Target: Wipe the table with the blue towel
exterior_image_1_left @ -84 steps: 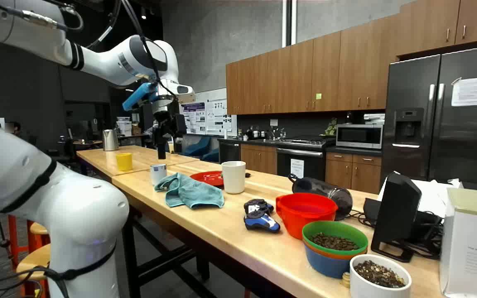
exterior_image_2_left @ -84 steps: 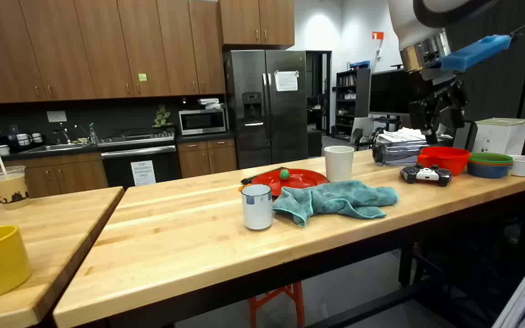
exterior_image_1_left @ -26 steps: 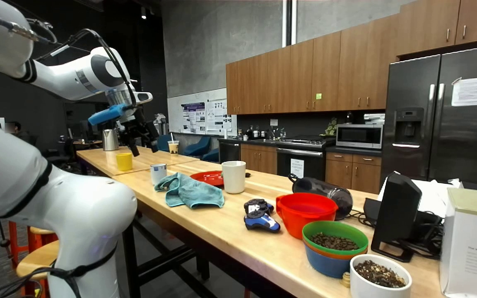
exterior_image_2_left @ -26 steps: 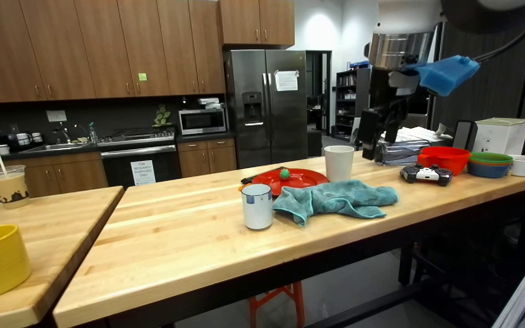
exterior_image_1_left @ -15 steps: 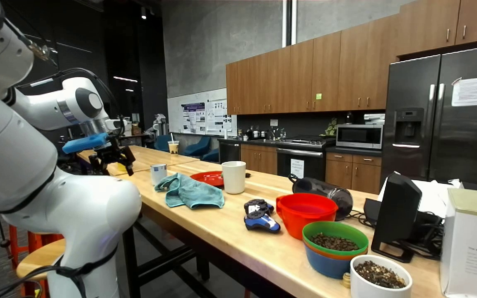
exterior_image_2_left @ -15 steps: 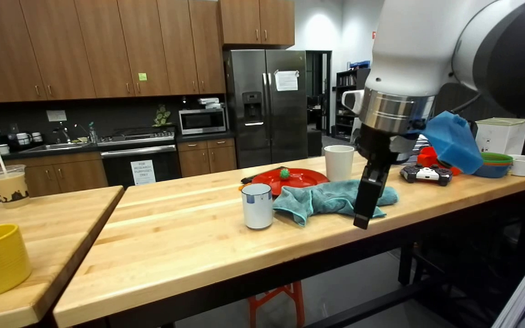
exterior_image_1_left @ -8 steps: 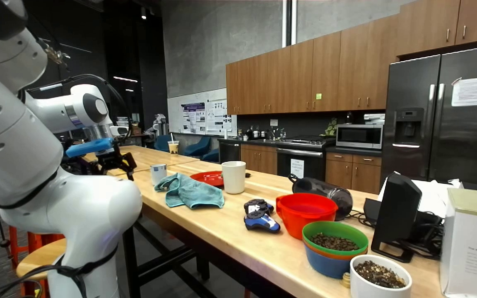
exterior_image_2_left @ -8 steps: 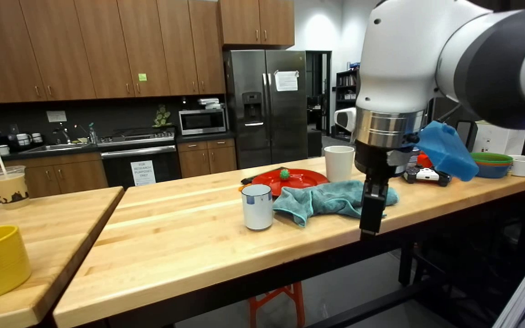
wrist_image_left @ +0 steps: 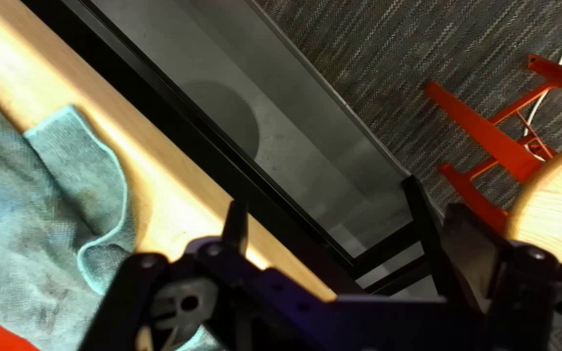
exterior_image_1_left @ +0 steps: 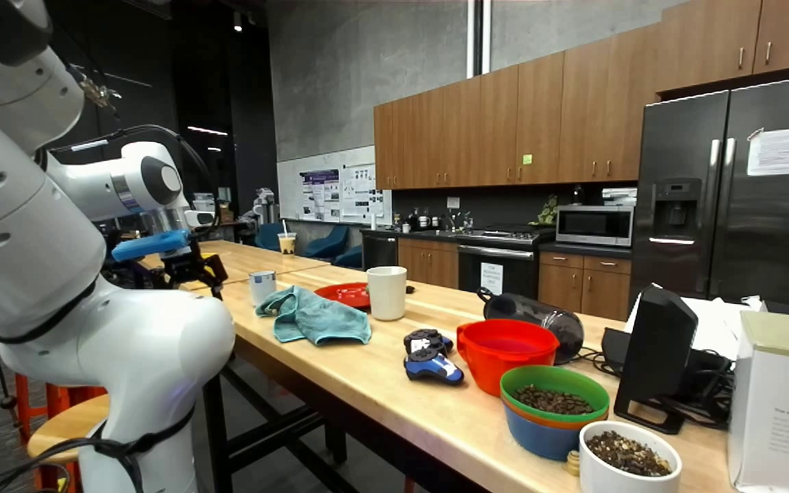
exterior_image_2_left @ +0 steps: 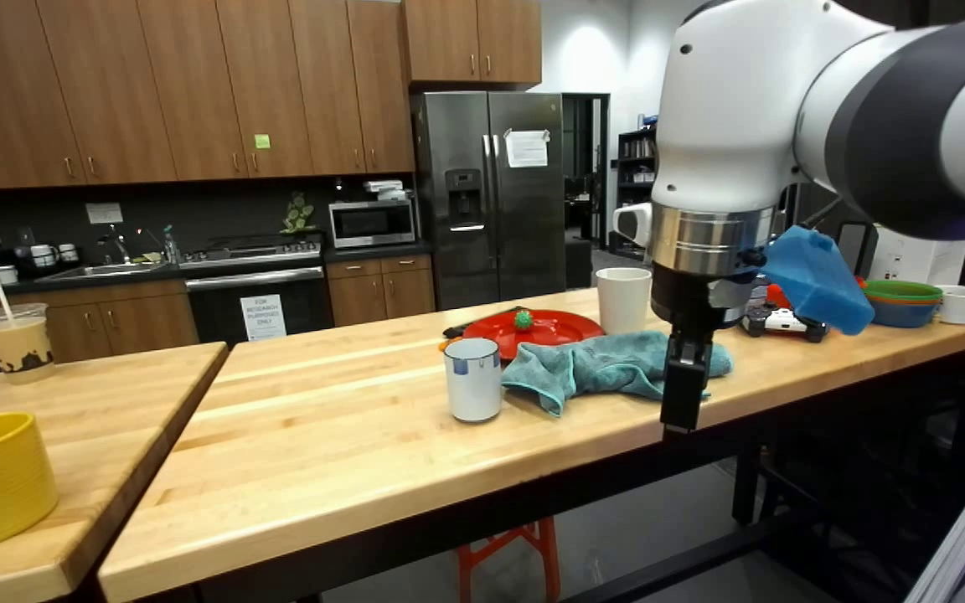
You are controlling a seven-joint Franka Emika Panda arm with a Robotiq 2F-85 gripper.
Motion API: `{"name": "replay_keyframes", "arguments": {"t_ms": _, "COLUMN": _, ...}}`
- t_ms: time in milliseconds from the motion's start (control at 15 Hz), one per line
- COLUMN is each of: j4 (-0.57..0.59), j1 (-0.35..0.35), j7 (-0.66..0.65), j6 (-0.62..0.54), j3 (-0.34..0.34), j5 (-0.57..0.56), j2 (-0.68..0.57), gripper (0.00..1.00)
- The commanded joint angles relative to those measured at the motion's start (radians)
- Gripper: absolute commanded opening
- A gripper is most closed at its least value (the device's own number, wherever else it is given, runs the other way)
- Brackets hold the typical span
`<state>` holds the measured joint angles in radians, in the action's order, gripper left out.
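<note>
White bowl (exterior_image_1_left: 614, 481): filled with brown bits (exterior_image_1_left: 627, 452), well apart from the blue towel (exterior_image_1_left: 319, 316).
Green bowl (exterior_image_1_left: 560, 374): filled with dark pellets (exterior_image_1_left: 552, 399), nearer the towel.
Gripper (wrist_image_left: 347, 229): fingers spread, near the towel.
Table (exterior_image_1_left: 374, 370): partly covered by the towel.
Cabinets (exterior_image_1_left: 538, 123): mounted beyond the towel.

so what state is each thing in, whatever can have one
gripper, open, holding nothing
blue towel, lying crumpled on the table
white mug, upright
cream cup, upright
yellow cup, upright
drink cup, upright, straw in
dark container, lying on its side
red bowl, upright
green bowl, holding dark pellets
white bowl, holding brown mix
fridge, shut
microwave, shut
oven, shut
upper cabinets, shut
</note>
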<state>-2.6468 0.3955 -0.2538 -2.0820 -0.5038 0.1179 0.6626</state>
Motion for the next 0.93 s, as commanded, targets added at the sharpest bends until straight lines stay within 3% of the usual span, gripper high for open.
{"name": "replay_keyframes", "arguments": {"t_ms": 0, "j4": 0.010, "j1": -0.024, "j7": -0.026, "j6": -0.030, "j3": 0.015, "j5": -0.040, "j2": -0.037, "gripper": 1.00}}
{"name": "replay_keyframes", "arguments": {"t_ms": 867, "j4": 0.103, "j1": -0.182, "j7": -0.101, "j6": -0.167, "j3": 0.031, "j5": -0.267, "j2": -0.214, "gripper": 1.00}}
